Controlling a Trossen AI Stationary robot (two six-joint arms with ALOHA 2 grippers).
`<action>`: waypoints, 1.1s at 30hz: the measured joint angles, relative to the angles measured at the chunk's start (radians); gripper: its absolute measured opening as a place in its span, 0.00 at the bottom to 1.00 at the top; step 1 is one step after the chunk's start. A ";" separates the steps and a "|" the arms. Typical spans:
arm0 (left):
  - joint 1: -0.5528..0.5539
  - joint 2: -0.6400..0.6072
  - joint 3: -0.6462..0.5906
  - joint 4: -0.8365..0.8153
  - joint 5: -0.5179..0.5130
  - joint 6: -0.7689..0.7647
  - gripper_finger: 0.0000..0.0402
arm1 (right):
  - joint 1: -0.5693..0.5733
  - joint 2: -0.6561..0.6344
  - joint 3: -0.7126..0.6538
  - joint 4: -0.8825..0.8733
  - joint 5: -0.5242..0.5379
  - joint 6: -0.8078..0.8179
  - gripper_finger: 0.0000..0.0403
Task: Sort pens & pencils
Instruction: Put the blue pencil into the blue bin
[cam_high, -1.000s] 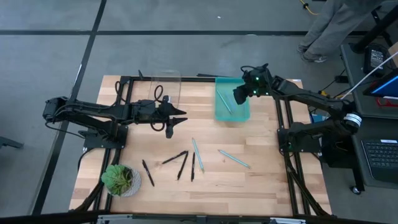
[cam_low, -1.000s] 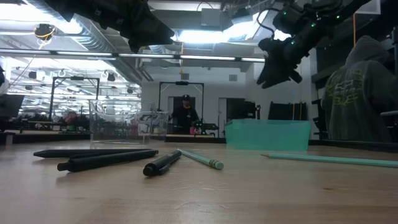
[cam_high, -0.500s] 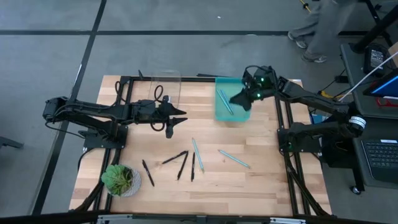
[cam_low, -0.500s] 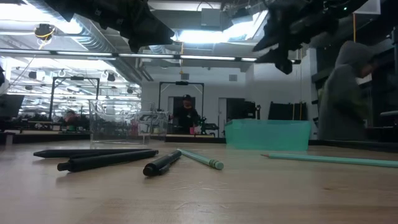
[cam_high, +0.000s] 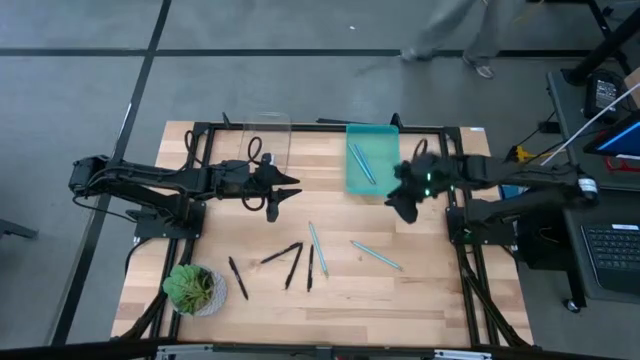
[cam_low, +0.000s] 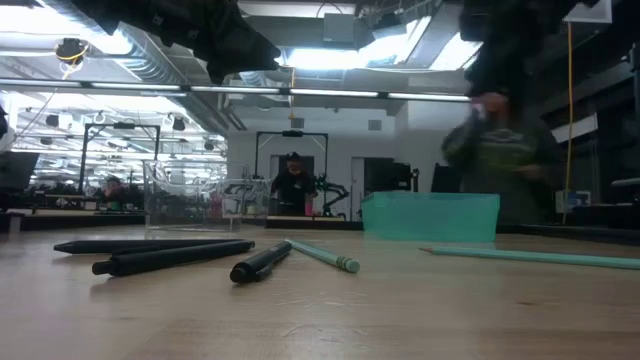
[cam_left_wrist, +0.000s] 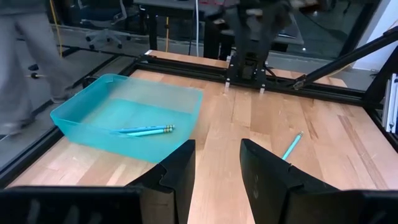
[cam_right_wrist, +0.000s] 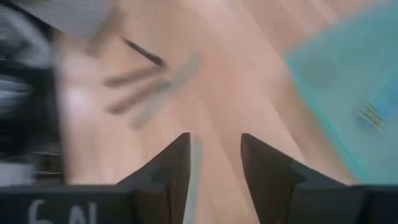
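Note:
Four black sticks (cam_high: 294, 265) lie on the wood near the table's middle, with one light blue stick (cam_high: 317, 248) among them and another (cam_high: 376, 255) to their right. Two more light blue sticks (cam_high: 360, 163) lie inside the teal tray (cam_high: 385, 185) at the far edge. My right gripper (cam_high: 401, 204) hangs open above the table just off the tray's near right corner, holding nothing. My left gripper (cam_high: 284, 196) hovers open left of the tray, by the clear container (cam_high: 268, 140), and is empty too. The left wrist view shows the tray's two sticks (cam_left_wrist: 146, 130).
A small potted plant (cam_high: 195, 290) stands at the near left corner. Black frame rails (cam_high: 455, 215) run along the table's left and right sides. A person (cam_high: 455, 30) walks past beyond the far edge. Bare wood lies along the near edge.
My right gripper has swung from above the teal tray's far right part toward the near edge, passing the tray's near right corner and turning to face the sticks on the table. It has stayed open. The person behind the table has walked leftward.

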 joint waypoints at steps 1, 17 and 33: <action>0.000 0.000 0.000 0.000 0.000 0.000 0.30 | 0.049 0.002 0.000 -0.030 0.057 0.032 0.35; 0.002 0.000 0.000 -0.004 0.000 -0.035 0.30 | 0.428 0.411 -0.001 0.019 0.176 0.175 0.35; 0.002 0.000 0.000 0.002 0.000 -0.034 0.30 | 0.498 0.542 -0.002 0.187 0.216 0.279 0.35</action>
